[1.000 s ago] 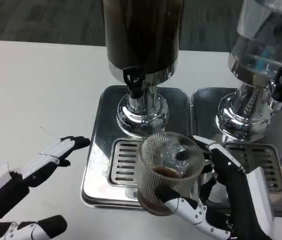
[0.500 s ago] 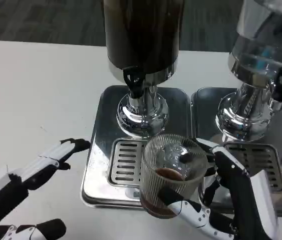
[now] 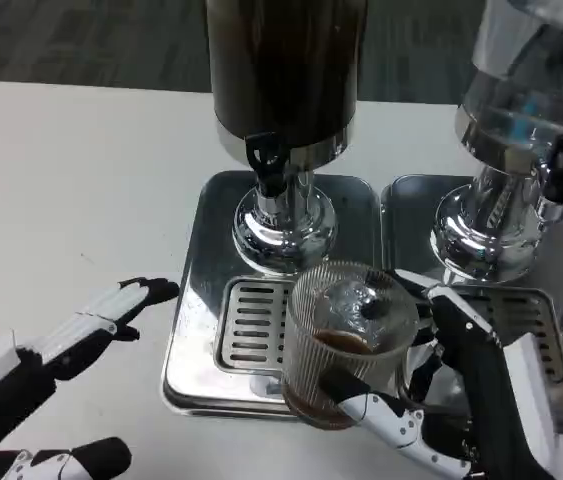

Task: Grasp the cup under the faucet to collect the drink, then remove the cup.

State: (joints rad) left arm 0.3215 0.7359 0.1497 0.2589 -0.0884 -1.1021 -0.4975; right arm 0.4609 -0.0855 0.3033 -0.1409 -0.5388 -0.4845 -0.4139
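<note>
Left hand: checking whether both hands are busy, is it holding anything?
No, the left hand lies open over the white table, fingers apart, beside the drip tray, holding nothing.

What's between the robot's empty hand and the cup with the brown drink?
In the head view, between the left hand and the cup lie bare white table and then the shiny drip tray with its slotted grate.

Clear ribbed cup [image 3: 346, 335] with brown drink, chrome drip tray [image 3: 196, 300], dark dispenser [image 3: 283, 70], white table [image 3: 71, 190]
</note>
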